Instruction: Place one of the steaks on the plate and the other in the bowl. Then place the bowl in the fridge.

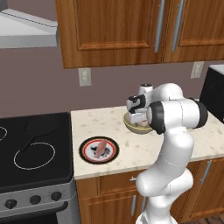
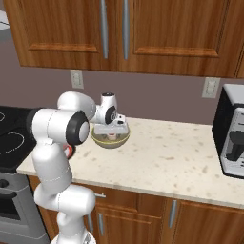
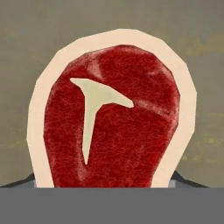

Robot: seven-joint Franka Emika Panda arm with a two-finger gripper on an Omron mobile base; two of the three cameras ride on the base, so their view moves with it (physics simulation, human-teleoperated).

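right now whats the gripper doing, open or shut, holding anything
gripper: down in the bowl, steak right in front of the hand camera; the jaws stand wide, but whether they are gripping the steak or have let it go cannot be told.

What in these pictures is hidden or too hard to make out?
- Inside of the bowl: left and right base views, the hand covers it.
- Steak near the gripper: hand view, bottom edge cuts it off; whether it is gripped or lying in the bowl is unclear.
- Coffee machine: right base view, cut by the edge.
- Plate's steak: left base view, too small for detail.
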